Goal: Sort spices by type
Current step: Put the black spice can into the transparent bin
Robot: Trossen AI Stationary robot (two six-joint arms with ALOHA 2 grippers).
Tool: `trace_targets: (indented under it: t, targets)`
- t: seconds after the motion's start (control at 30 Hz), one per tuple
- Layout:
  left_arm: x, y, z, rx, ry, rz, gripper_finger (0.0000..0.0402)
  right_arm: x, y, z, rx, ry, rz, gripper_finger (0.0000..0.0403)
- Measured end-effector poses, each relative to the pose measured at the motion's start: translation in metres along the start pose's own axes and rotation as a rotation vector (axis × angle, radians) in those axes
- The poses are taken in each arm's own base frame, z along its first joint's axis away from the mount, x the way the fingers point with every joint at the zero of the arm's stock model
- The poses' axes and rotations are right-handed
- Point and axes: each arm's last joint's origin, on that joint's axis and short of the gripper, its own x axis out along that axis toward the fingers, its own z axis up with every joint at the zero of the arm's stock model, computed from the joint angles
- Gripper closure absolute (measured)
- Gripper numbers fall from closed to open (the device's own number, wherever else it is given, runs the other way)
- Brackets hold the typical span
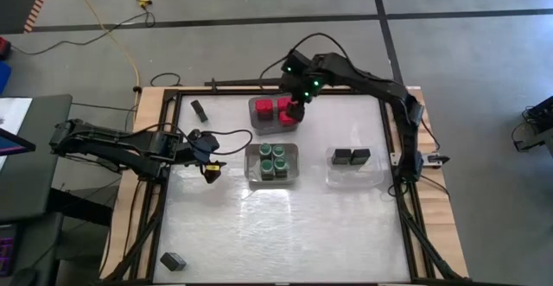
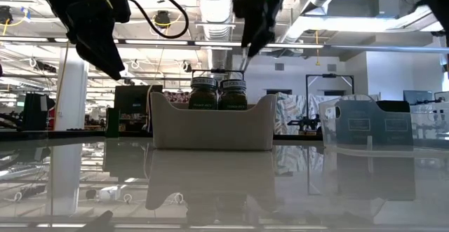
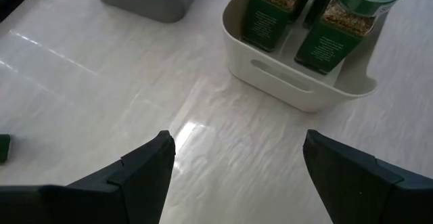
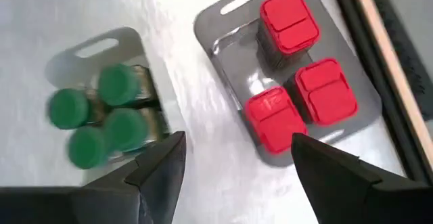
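Note:
Three red-topped spices [image 4: 294,75] stand in a grey bin [image 1: 259,104] at the far middle. Several green-lidded jars [image 4: 101,116] fill a white bin [image 3: 298,88] at the table's centre. Two dark tins [image 1: 351,156] sit in a clear bin to the right. One loose dark tin [image 1: 200,109] lies at the far left, another [image 1: 173,261] at the near left. My right gripper [image 4: 237,146] hangs open above the grey bin's near side, holding nothing. My left gripper [image 3: 237,149] waits open over bare table, left of the white bin.
The wooden frame [image 1: 155,104] and black rails edge the white table top. Bare table lies across the near half, save for the loose tin at the near left. In the low view the white bin [image 2: 214,123] stands in the middle and the clear bin [image 2: 368,123] to its right.

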Motion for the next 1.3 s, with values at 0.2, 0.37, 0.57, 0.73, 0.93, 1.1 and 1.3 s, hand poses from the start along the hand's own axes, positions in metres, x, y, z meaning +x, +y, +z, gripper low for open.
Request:
trace_targets:
  t: [0.2,0.37,0.57,0.73,0.93,1.1,1.3]
  targets:
    - [-0.002,-0.006,-0.002,0.049,0.017,-0.066,0.0088,-0.033,0.06,-0.012,0.036,-0.043,-0.096,0.0112]
    - [-0.014,-0.021,-0.003,0.107,0.024,-0.163,0.0088,-0.046,0.122,-0.027,0.063,-0.084,-0.087,0.0112]
    - [-0.032,-0.044,-0.008,0.221,0.045,-0.274,0.0088,-0.039,0.207,-0.061,0.101,-0.076,-0.135,0.0112]
    - [-0.042,-0.064,-0.016,0.335,0.121,-0.354,0.0088,-0.023,0.283,-0.102,0.139,-0.082,-0.117,0.0112]
    - [-0.053,-0.089,-0.023,0.423,0.244,-0.293,0.0088,0.003,0.35,-0.159,0.258,-0.06,-0.125,0.0112]
    - [-0.062,-0.114,-0.028,0.486,0.347,-0.247,0.0088,0.02,0.381,-0.196,0.345,-0.036,-0.139,0.0112]
    - [-0.077,-0.14,-0.04,0.538,0.437,-0.223,0.0088,0.028,0.406,-0.232,0.352,-0.021,-0.143,0.0112]
